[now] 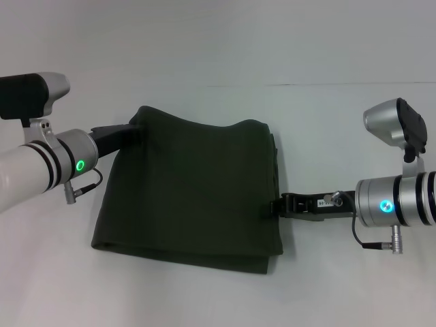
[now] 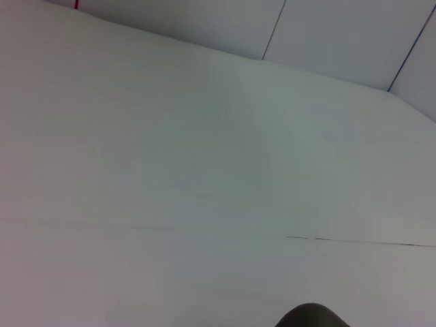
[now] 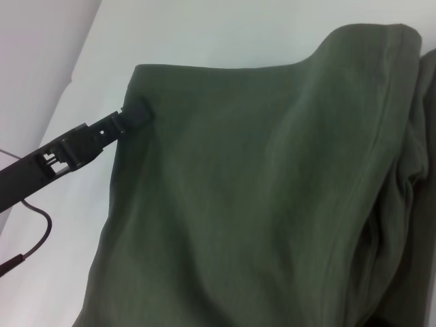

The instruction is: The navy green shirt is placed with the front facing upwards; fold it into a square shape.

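Note:
The navy green shirt point(image 1: 191, 191) lies folded into a rough square on the white table, plain olive side up. Its lettering, collar and label are hidden. My left gripper point(image 1: 135, 127) is at the shirt's far left corner and is shut on the fabric there. It also shows in the right wrist view point(image 3: 136, 111), pinching that corner. My right gripper point(image 1: 276, 206) is at the middle of the shirt's right edge, shut on the edge layers. The right wrist view shows the shirt point(image 3: 259, 191) close up. The left wrist view shows only a sliver of the shirt point(image 2: 312, 317).
The white table point(image 1: 204, 41) surrounds the shirt on all sides. A thin seam line point(image 1: 340, 84) crosses the table at the far right. Walls stand behind the table in the left wrist view point(image 2: 340, 34).

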You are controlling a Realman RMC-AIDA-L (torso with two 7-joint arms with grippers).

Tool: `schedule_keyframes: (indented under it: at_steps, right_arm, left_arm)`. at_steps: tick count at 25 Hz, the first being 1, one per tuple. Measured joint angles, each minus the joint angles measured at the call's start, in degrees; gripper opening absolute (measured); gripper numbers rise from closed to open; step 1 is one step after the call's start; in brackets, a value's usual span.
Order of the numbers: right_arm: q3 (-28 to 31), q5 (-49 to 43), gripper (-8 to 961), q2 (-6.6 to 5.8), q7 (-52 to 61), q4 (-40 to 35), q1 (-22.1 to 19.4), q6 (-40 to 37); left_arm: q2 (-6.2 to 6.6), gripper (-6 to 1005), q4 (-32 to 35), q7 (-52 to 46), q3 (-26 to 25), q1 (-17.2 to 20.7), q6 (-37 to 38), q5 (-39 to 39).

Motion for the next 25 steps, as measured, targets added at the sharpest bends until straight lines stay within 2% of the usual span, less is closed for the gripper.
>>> schedule_keyframes:
  at_steps: [3,12,25]
  right_arm:
    - [0.02,0.19,41,0.0,-0.3,0.02,-0.19,0.02]
    - [-0.01,1.32,75,-0.53,-0.77,-0.34,-0.96,-0.45]
    - [0.03,1.33,124,-3.1,-0.46,-0.64,-1.28,-1.96]
  left_arm:
    - [0.0,64,0.0,0.0,0.01,0.0,0.01,0.0]
    - [-0.07,65,-0.05,-1.23,0.34,0.21,0.43,0.27]
    - [-0.09,82,-0.03,-2.95,0.37,1.11,1.98,0.31]
